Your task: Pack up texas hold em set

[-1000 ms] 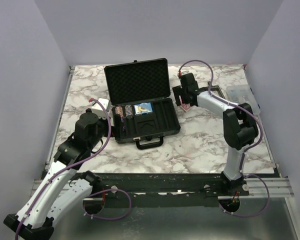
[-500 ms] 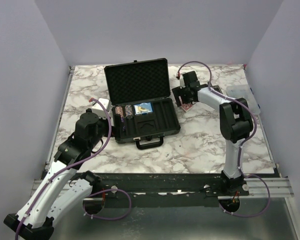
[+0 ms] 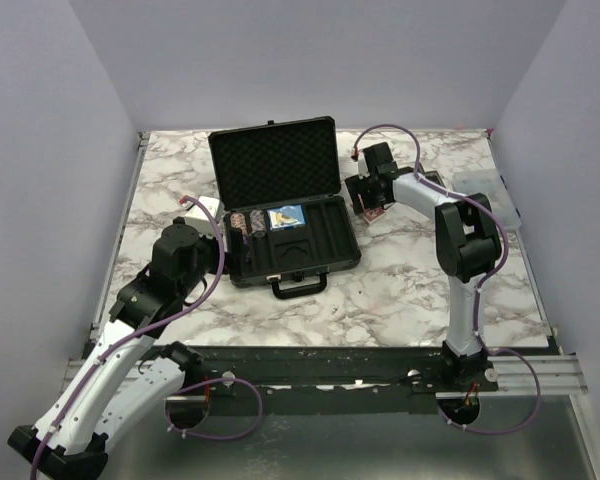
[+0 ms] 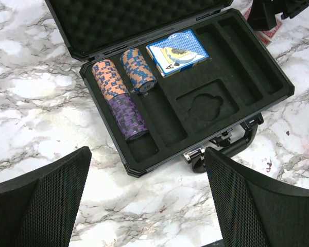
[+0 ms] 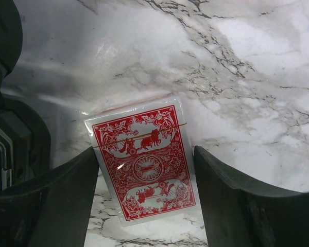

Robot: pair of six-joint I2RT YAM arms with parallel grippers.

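My right fingers (image 3: 365, 203) straddle the red card deck (image 5: 144, 164), beside the open case.

The deck lies flat on the marble counter (image 3: 420, 280), just off the upper right corner of the black case (image 3: 315, 262) in the overhead view. In my right wrist view its long axis runs top to bottom, so my open fingers span its short width. The pads sit just beside its long edges, and I cannot tell whether they touch. The case is at the left edge of that frame, so I judge the carry goes that way, to the empty recess just in front of the blue card deck (image 4: 176, 51). My left fingers (image 3: 212, 256) hang wide open and empty at the case's lower left, much farther from the deck.
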